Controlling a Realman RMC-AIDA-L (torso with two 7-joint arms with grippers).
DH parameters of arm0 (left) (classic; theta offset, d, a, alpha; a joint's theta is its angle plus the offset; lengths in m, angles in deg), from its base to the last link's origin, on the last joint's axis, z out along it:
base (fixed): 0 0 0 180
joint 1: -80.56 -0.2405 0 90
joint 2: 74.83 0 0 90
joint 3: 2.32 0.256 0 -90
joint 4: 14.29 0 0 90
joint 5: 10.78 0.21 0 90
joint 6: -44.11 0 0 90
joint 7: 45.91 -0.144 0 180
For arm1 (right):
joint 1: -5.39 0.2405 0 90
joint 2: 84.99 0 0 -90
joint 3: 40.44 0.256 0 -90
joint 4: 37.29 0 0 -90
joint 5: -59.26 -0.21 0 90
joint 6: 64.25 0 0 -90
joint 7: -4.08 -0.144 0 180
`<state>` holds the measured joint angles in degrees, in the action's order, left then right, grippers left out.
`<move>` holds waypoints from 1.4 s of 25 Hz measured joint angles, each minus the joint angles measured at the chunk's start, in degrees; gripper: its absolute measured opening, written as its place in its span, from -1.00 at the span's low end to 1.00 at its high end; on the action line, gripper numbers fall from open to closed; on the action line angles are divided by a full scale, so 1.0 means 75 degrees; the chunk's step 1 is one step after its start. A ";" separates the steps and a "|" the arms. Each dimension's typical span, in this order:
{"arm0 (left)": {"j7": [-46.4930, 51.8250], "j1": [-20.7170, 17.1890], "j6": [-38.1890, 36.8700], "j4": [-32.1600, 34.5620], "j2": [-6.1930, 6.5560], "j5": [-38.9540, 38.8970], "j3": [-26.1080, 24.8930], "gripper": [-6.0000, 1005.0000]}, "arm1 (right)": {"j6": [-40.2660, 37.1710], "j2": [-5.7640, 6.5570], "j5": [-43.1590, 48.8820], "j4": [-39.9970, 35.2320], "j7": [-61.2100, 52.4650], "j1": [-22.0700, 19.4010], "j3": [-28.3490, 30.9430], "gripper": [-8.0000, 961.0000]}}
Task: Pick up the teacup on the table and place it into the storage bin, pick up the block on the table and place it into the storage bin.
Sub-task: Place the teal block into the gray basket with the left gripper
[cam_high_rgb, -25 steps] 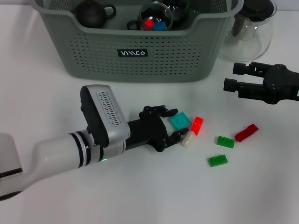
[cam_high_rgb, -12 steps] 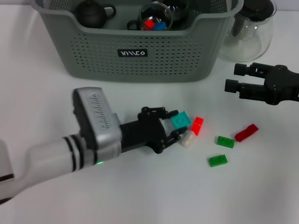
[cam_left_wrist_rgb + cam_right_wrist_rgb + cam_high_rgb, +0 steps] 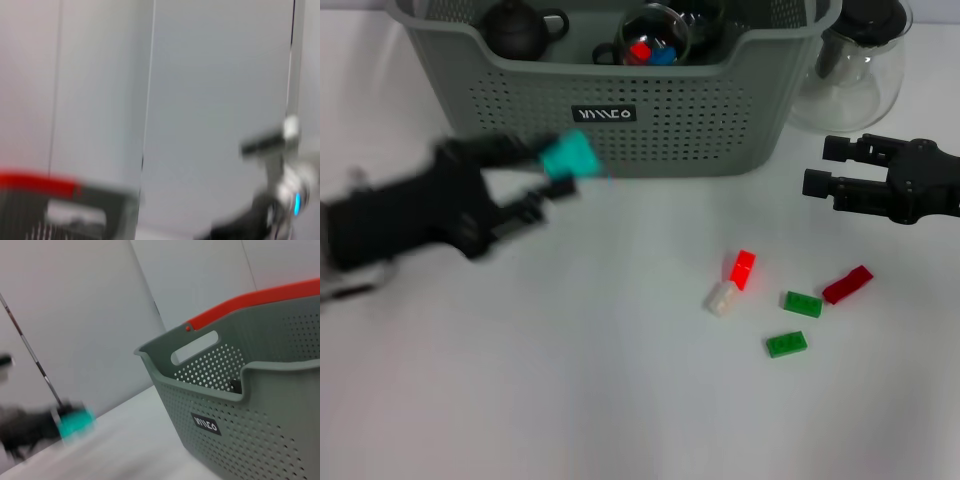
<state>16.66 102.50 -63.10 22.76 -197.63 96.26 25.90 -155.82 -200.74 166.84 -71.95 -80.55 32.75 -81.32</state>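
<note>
**Teal block lifted off the table, bound for the bin**

The left gripper (image 3: 535, 185) has swung up and away from the cluster of bricks where it was a moment ago, and now hangs near the table's left edge, just in front of the storage bin (image 3: 610, 110). Its fingers are closed on the teal block (image 3: 568, 157), held in the air before the bin's front wall. That suggests the pick is done and the drop remains. A teacup (image 3: 655, 35) already sits inside the bin. The red (image 3: 743, 268), white (image 3: 721, 298) and green (image 3: 787, 344) bricks remain on the table. The right gripper (image 3: 830, 170) idles near the right edge, fingers apart, empty.
</note>
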 joint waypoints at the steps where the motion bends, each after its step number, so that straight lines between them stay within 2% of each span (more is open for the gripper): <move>1: 0.0750 0.0120 -0.0388 0.0314 0.0091 -0.0155 -0.0215 -0.19 | 0.0001 -0.0013 0.0000 -0.0001 0.0017 0.0002 -0.0005 0.65; 3: 0.2025 0.0419 -0.0810 0.0889 0.0288 -0.0464 -0.0541 -0.19 | 0.0009 -0.0048 0.0000 -0.0008 0.0058 0.0007 -0.0025 0.65; 5: 0.3424 0.0867 -0.0677 0.1532 0.0510 -0.0676 -0.0701 -0.19 | 0.0014 -0.0068 -0.0001 -0.0011 0.0070 0.0006 -0.0043 0.65; 6: 0.3424 0.0867 -0.0677 0.1532 0.0510 -0.0676 -0.0701 -0.19 | 0.0016 -0.0079 0.0000 -0.0010 0.0072 0.0003 -0.0050 0.65; 7: 0.4489 0.1305 -0.0139 0.1924 0.0744 -0.0693 -0.0690 -0.19 | 0.0015 -0.0087 -0.0001 -0.0007 0.0073 0.0001 -0.0053 0.65; 8: 0.5205 0.1688 0.0392 0.2060 0.0968 -0.0649 -0.0524 -0.19 | 0.0012 -0.0094 0.0000 0.0003 0.0073 0.0001 -0.0056 0.65; 9: 0.5361 0.1783 0.0514 0.2085 0.1025 -0.0634 -0.0468 -0.19 | 0.0005 -0.0106 0.0001 0.0016 0.0074 -0.0001 -0.0061 0.65; 11: 0.6031 0.2268 0.1168 0.2149 0.1306 -0.0463 -0.0022 -0.19 | 0.0004 -0.0131 0.0005 0.0030 0.0075 -0.0010 -0.0065 0.65; 13: 0.6599 0.2714 0.1839 0.2184 0.1476 -0.0107 0.0539 -0.19 | 0.0023 -0.0159 0.0010 0.0039 0.0076 -0.0022 -0.0066 0.65; 15: 0.7135 0.3137 0.2721 0.2199 0.1540 0.0538 0.1228 -0.19 | 0.0028 -0.0183 0.0011 0.0046 0.0078 -0.0023 -0.0068 0.65; 17: 0.7563 0.3457 0.3650 0.2190 0.1484 0.1221 0.1915 -0.19 | 0.0031 -0.0191 0.0013 0.0049 0.0079 -0.0024 -0.0070 0.65; 19: 0.7952 0.3687 0.4454 0.2130 0.1351 0.1879 0.2714 -0.19 | 0.0034 -0.0190 0.0012 0.0050 0.0081 -0.0026 -0.0069 0.65; 21: 0.8281 0.3888 0.5137 0.2006 0.1149 0.2463 0.3452 -0.19 | 0.0036 -0.0193 0.0012 0.0051 0.0080 -0.0026 -0.0070 0.65; 22: 0.8645 0.4108 0.5821 0.1839 0.0914 0.3059 0.3929 -0.19 | 0.0044 -0.0195 0.0012 0.0051 0.0081 -0.0027 -0.0069 0.65; 23: 0.8645 0.4108 0.5821 0.1839 0.0914 0.3059 0.3929 -0.19 | 0.0050 -0.0199 0.0012 0.0051 0.0081 -0.0026 -0.0069 0.65; 25: 0.9306 0.4504 0.6692 0.1464 0.0601 0.4083 0.4205 -0.19 | 0.0067 -0.0207 0.0015 0.0051 0.0081 -0.0020 -0.0069 0.65; 26: 0.9306 0.4504 0.6692 0.1464 0.0601 0.4083 0.4205 -0.19 | 0.0070 -0.0210 0.0019 0.0051 0.0081 -0.0021 -0.0069 0.65; 28: 0.9531 0.4731 0.6971 0.1204 0.0469 0.4591 0.4209 -0.19 | 0.0075 -0.0212 0.0020 0.0052 0.0081 -0.0021 -0.0070 0.65; 31: 0.9675 0.4834 0.7116 0.1134 0.0398 0.4804 0.4173 -0.09 | 0.0143 -0.0212 0.0023 0.0059 0.0081 -0.0033 -0.0070 0.65; 35: 0.9668 0.4549 0.6689 0.1852 0.0360 0.4394 0.4029 0.09 | 0.0180 -0.0210 0.0025 0.0063 0.0080 -0.0042 -0.0070 0.65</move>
<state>89.16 136.62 -12.93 36.64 -194.93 129.22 56.12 -154.46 -202.32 167.03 -71.47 -79.94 32.43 -81.85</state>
